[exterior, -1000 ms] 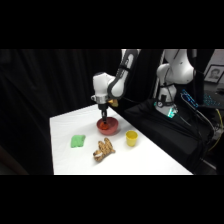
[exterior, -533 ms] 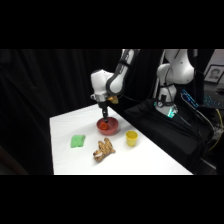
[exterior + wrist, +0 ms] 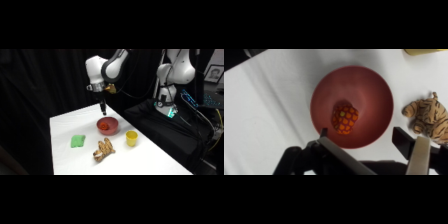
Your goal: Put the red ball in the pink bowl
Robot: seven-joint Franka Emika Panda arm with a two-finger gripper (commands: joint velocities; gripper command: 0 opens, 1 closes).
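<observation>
red ball (image 3: 344, 118) in pink bowl (image 3: 374, 90) | tool (image 3: 374, 150) open, fingers cut off

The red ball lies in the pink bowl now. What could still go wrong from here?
1. The red ball rests off centre in the pink bowl, which looks shallow; a bump could roll it out.
2. The open end effector hangs well above the bowl; lowering it askew might catch the rim.
3. The tiger toy lies close beside the bowl, so a pushed bowl could hit it.
</observation>
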